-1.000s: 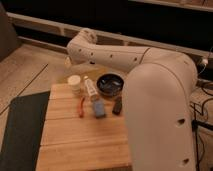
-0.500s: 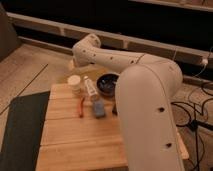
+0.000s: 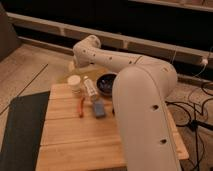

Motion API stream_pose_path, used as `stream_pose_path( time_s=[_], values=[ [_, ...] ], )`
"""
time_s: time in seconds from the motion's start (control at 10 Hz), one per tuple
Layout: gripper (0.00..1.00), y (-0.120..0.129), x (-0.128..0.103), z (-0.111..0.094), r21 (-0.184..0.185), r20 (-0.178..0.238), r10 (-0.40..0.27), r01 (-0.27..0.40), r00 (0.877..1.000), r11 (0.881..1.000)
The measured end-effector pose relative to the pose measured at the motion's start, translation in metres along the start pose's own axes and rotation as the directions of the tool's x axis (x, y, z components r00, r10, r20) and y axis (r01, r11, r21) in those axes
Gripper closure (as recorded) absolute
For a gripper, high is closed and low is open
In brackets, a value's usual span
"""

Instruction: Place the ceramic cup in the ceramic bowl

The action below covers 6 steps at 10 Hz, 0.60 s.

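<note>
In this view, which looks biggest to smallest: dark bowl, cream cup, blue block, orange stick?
1. Dark glossy round bowl, partly behind the white arm.
2. Short cream ceramic cup and blue rectangular block: alike, block nearer.
3. Thin orange stick.
The gripper is in view at the arm's far end.

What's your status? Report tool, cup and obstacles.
Tool visible at the arm's far end. Cup upright on the table, left of the bowl, not in it. Tube lies between them; arm covers the bowl's right side.
</note>
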Motion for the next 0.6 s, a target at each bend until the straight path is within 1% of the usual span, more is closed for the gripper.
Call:
stream_pose_path(
  time_s=[0.1, 0.6],
  values=[
    [0.35, -0.001, 0.001, 0.003, 0.01, -0.004, -0.01, 0.01, 1.0, 1.0],
    [0.35, 0.0, 0.012, 0.026, 0.053, -0.055, -0.065, 0.068, 0.996, 0.996]
  ],
)
